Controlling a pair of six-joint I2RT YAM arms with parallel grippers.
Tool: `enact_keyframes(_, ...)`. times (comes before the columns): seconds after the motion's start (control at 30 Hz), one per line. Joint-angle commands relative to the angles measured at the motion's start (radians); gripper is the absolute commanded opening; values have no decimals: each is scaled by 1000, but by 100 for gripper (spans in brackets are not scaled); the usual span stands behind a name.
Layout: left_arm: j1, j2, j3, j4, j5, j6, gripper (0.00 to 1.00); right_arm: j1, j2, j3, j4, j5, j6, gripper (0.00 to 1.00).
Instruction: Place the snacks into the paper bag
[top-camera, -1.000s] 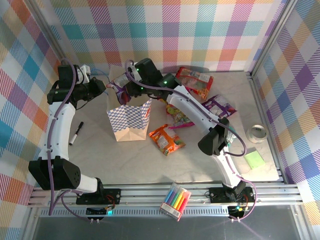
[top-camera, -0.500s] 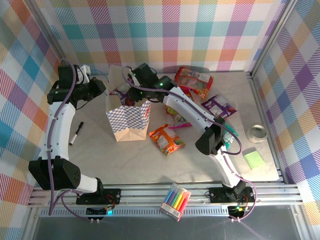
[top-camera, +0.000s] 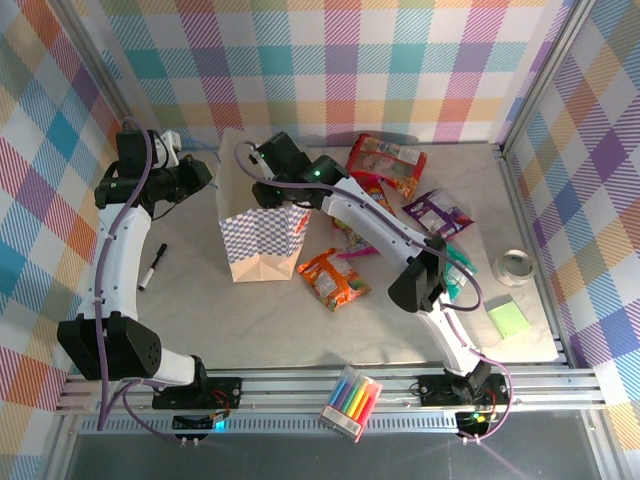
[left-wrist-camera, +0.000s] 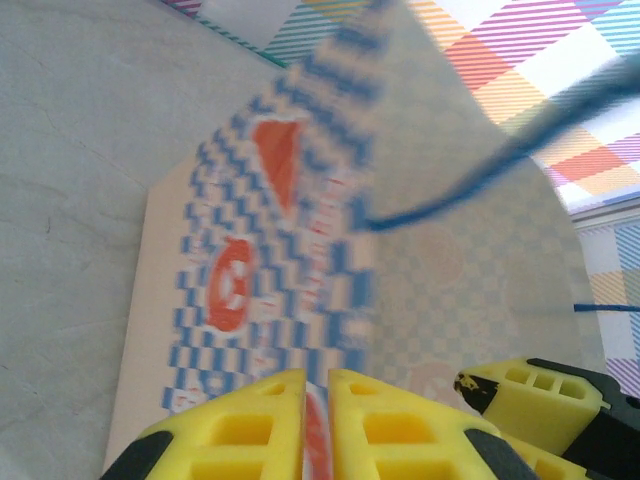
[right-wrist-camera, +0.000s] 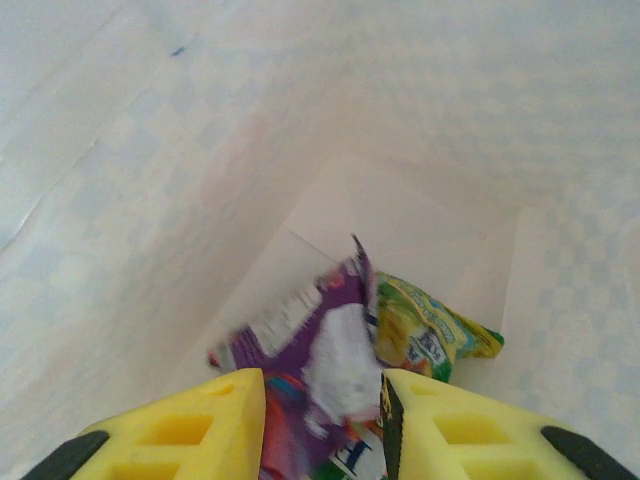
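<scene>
The paper bag (top-camera: 262, 240) stands upright in the upper centre-left of the overhead view, its mouth open and its checkered face toward the lower edge of the frame. The left gripper (left-wrist-camera: 317, 385) is nearly closed beside the bag's rim, with only a thin slit between its yellow fingers (left-wrist-camera: 250, 425) and the printed paper seen beyond it; a blue cord handle (left-wrist-camera: 470, 175) loops loose at the upper right of that view. The right gripper (right-wrist-camera: 322, 400) is down inside the bag, its fingers spread, with pale paper walls close on every side. Below it a blurred purple packet (right-wrist-camera: 300, 340) lies against a green-yellow packet (right-wrist-camera: 425, 335) on the bag's floor, and a bare strip of floor shows above them in the frame. On the table (top-camera: 200, 320), an orange packet (top-camera: 335, 280) lies just beside the bag's lower right corner, a multicolour candy packet (top-camera: 355, 238) right of the bag, a red packet (top-camera: 385, 163) near the back wall, and a second purple packet (top-camera: 437, 213) and a teal packet (top-camera: 455, 272) further right, partly under the right arm. A black pen (top-camera: 152, 268) lies left of the bag. The widest bare surface runs below the bag toward the near rail.
</scene>
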Motion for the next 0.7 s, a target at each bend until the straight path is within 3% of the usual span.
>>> enact_keyframes(0.0, 14, 7, -12, 18, 28, -13, 15, 6, 18, 34, -23, 34, -21, 36)
enact_keyframes(0.5, 14, 3, -13, 14, 35, -15, 16, 28, -45, 46, -3, 5, -31, 36)
enact_keyframes(0.67, 14, 8, -6, -1, 41, -13, 24, 36, -86, 46, 9, -22, -26, 37)
